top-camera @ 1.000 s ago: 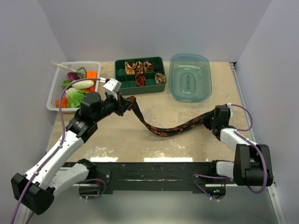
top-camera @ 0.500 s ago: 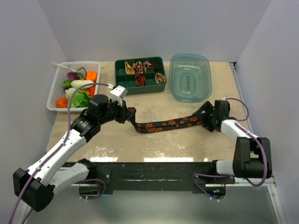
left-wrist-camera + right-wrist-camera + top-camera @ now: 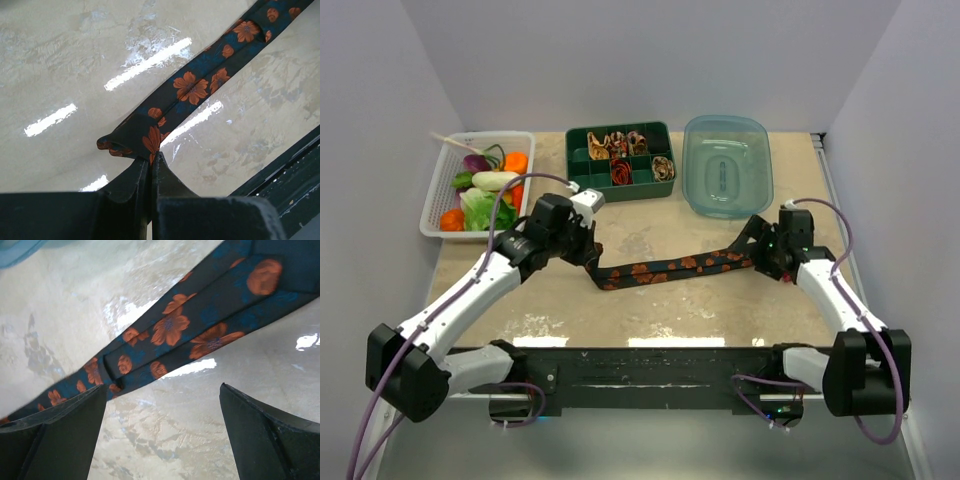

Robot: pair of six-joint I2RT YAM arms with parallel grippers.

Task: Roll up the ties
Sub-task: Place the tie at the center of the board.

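The floral necktie (image 3: 670, 267) lies flat mid-frame in the top view, its left end pinched in the closed left gripper (image 3: 151, 162). The right gripper (image 3: 162, 400) gapes empty over the other end. Unanchored there, it may drag or twist, skewing the roll.

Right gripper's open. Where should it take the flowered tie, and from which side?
Probably the wider end of the tie beside the right gripper, from above, jaws straddling its width. It lies flat on the table, so a side approach finds no edge to catch; the left gripper is shut on the other end.
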